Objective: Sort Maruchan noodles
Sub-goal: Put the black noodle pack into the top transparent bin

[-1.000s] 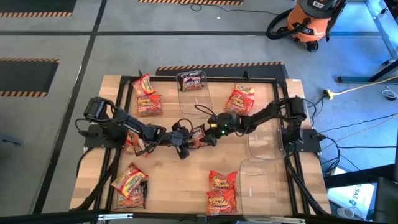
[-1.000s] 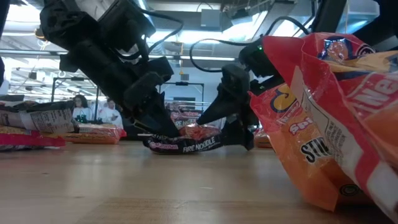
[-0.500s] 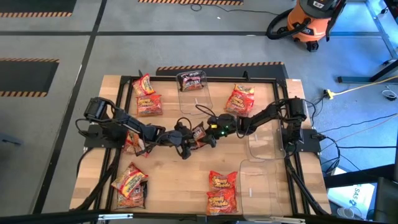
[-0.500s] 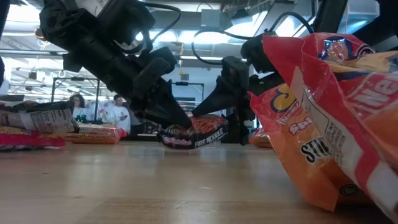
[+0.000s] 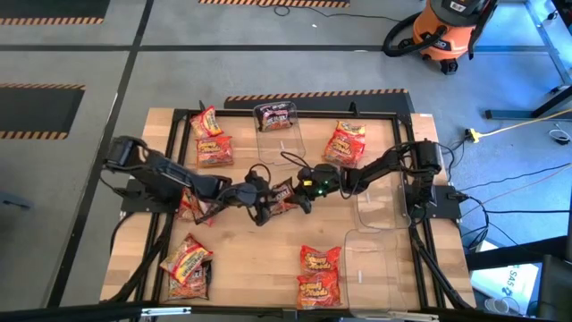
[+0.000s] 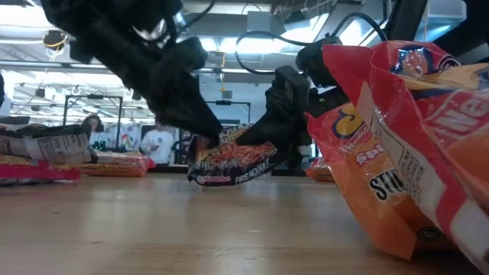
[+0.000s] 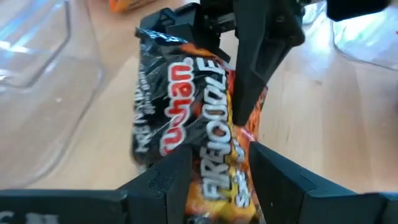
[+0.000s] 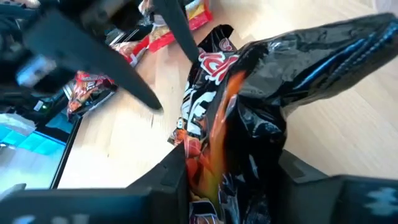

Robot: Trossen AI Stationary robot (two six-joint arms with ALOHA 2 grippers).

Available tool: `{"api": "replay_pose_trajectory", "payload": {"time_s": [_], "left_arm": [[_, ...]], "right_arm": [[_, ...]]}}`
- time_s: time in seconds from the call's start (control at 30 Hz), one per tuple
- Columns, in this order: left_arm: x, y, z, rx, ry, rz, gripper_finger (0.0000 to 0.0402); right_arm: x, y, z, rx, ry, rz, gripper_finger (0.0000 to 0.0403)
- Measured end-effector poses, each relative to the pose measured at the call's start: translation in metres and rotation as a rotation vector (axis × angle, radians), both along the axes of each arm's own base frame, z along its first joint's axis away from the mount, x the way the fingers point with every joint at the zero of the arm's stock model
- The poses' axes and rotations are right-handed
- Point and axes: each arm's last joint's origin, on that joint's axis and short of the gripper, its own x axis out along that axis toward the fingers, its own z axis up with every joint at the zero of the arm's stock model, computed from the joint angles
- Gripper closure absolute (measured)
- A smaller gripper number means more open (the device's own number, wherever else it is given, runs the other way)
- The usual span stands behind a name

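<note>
Low view shows the black noodle packet [image 6: 229, 159] tilted just above the tabletop [image 6: 191, 229] — only the right fingers [image 6: 269, 131] clamp an end.

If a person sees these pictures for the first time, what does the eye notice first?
At the table's middle, the right gripper alone pinches one black noodle packet, lifting it on edge off the wooden table. In the low view, a big orange packet fills the right foreground. Clear bins sit on the table's right side.
</note>
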Motion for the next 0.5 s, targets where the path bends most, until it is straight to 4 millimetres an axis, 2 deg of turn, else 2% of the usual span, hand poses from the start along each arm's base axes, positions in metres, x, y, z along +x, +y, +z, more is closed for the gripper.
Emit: {"api": "replay_pose_trajectory", "payload": {"time_s": [0.13, 0.27, 0.4, 0.5], "left_arm": [[-0.01, 0.0, 0.021, -0.02, -0.036, -0.025, 0.0247], [-0.016, 0.0, 0.039, -0.041, -0.103, -0.043, 0.0247], [-0.022, 0.002, 0.052, -0.045, -0.153, -0.035, 0.024], [-0.023, 0.003, 0.056, -0.067, -0.167, -0.051, 0.0221]], "right_arm": [[-0.001, 0.002, 0.005, -0.021, -0.005, 0.024, 0.028], [-0.003, 0.01, 0.015, -0.08, -0.024, 0.08, 0.0289], [-0.005, 0.021, 0.031, -0.158, -0.075, 0.132, 0.0295], [-0.008, 0.03, 0.038, -0.215, -0.092, 0.169, 0.0287]]}}
